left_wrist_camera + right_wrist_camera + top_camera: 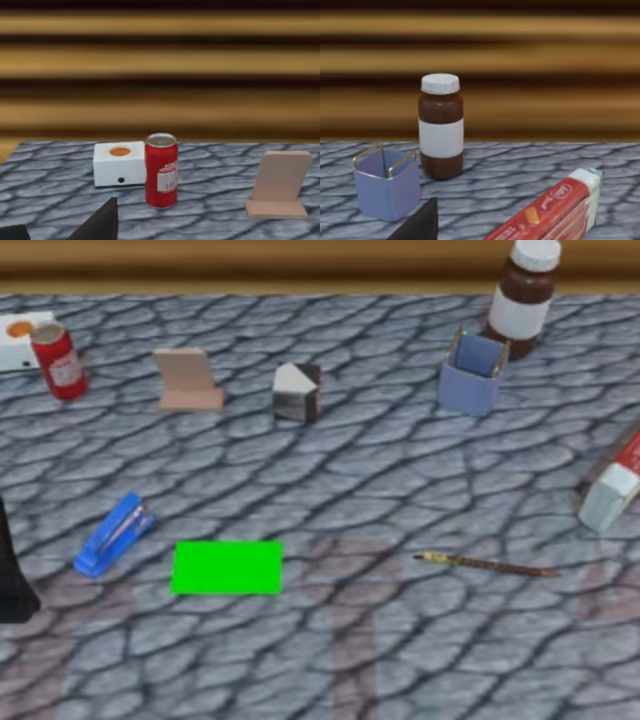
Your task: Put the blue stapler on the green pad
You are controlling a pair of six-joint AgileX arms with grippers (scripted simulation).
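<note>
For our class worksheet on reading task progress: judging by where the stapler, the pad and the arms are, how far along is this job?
Nothing looks done yet: the blue stapler lies on the table, left of the green pad and apart from it. Nothing is in hand; only part of the left arm shows at the table's left edge, away from the stapler, and the right arm is out of the top view. Grasping, carrying and placing all remain.

Near the table's left edge the small blue stapler [114,534] lies slanted, just left of the flat green pad [227,567] and apart from it. A thin brown pencil [487,563] lies well to the pad's right. Behind them, left to right, stand a red soda can [59,361] before a white box [18,338], a tan phone stand [187,379], a grey wedge block [298,392] and a pale blue open box [474,373] before a brown jar [523,297]. My left arm [12,575] sits at the left edge.
</note>
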